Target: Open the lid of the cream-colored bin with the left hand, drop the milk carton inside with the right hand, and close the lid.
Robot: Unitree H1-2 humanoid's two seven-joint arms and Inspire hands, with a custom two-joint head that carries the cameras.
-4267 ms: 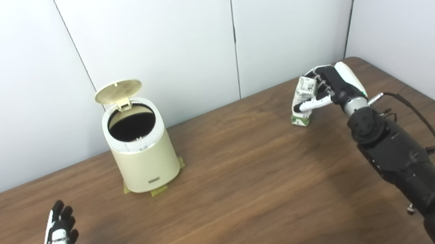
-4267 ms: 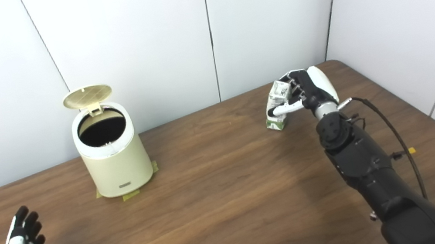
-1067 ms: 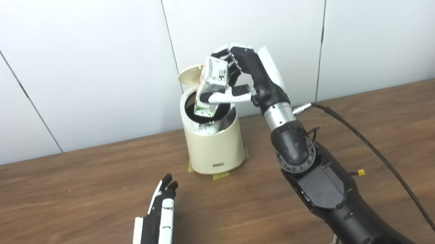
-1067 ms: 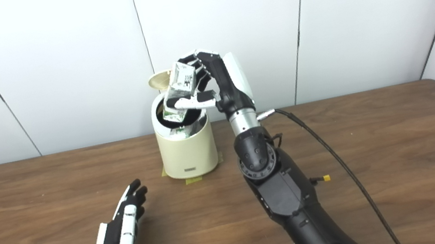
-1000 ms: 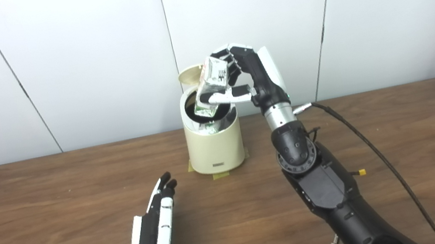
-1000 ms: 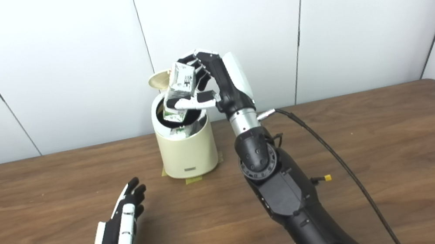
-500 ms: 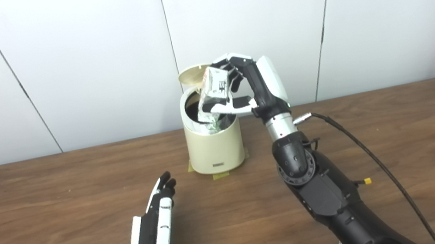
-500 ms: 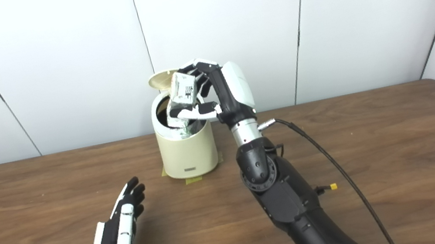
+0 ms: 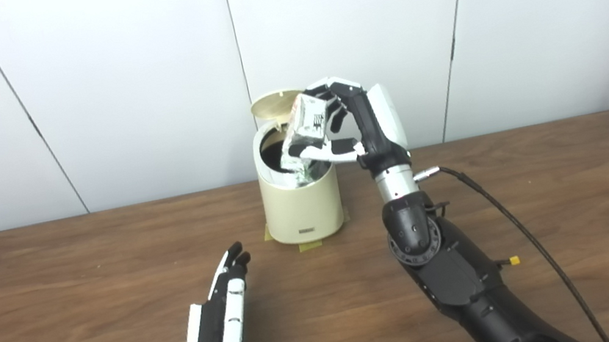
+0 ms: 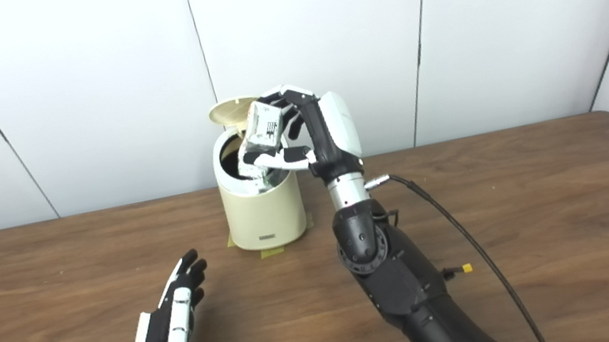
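My right hand (image 9: pixel 362 124) holds the carton (image 9: pixel 306 127) tilted over the bin (image 9: pixel 303 208), fingers (image 9: pixel 328 92) curled over its top and the thumb pressed under its side, so it is pinched on both faces with its lower end dipping just inside the bin's mouth on the right. I judge the tilt is there to aim that end down the opening, so that letting go sends it straight in rather than onto the rim. The lid (image 9: pixel 272 104) stands up behind the bin's mouth, out of the way, which is why my left hand (image 9: pixel 222 324) has no work just now: it lies low in front of the bin and to its left, near the worktop (image 9: pixel 86 306), fingers straight and slightly apart, holding nothing, placed to come back for closing. The bin sits on tape tabs (image 9: pixel 309 245), I judge to keep it from sliding. In the right eye view the dark inside of the bin (image 10: pixel 229 162) shows left of the carton, with the lid partly behind it; the left eye view shows more of the lid's face and of the gap between carton and far rim.
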